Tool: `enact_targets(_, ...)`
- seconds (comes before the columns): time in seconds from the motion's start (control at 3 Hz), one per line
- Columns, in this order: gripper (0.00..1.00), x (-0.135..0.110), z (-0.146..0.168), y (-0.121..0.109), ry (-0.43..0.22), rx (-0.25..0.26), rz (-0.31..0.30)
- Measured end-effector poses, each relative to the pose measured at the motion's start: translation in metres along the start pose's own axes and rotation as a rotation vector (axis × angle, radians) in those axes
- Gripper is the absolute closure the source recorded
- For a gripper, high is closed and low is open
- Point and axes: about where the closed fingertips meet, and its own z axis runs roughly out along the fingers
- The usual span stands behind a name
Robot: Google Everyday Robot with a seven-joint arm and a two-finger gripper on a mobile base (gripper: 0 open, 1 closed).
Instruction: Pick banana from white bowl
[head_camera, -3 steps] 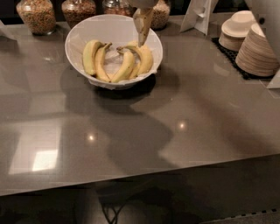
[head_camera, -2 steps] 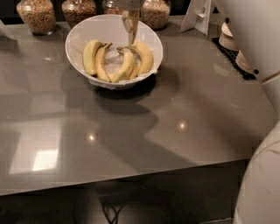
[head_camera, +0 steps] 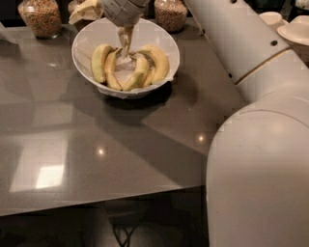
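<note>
The white bowl (head_camera: 161, 36) stands at the back of the dark grey table, lined with white paper. The banana (head_camera: 99, 61), plump and pale greenish-yellow, lies at the bowl's left side, joined to a slimmer yellow one (head_camera: 112, 73). A cluster of deeper-yellow bananas (head_camera: 155, 61) lies at the bowl's right side. My gripper (head_camera: 125, 44) reaches down from the top edge of the view into the bowl's middle, between the two clusters and just right of the banana's stem end.
My white arm (head_camera: 251, 111) fills the right side of the view. Glass jars of dry food (head_camera: 41, 17) (head_camera: 170, 13) stand behind the bowl. Stacked off-white bowls and plates (head_camera: 289, 29) sit at the back right. The table's front edge runs along the bottom.
My gripper has moved left from the bowl's right rim to above its middle and lower into it. The arm has swung into the right side of the view. The bananas have not moved.
</note>
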Motion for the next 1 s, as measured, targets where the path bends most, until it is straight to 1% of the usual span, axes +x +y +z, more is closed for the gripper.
enact_targets(0.33, 0.42, 0.0, 0.026, 0.007, -0.055, -0.018, -0.004)
enact_targets(0.67, 0.66, -0.003, 0.044, 0.01, -0.097, -0.032, -0.01)
enact_targets(1.0, 0.68, -0.007, 0.058, 0.012, -0.132, -0.048, -0.019)
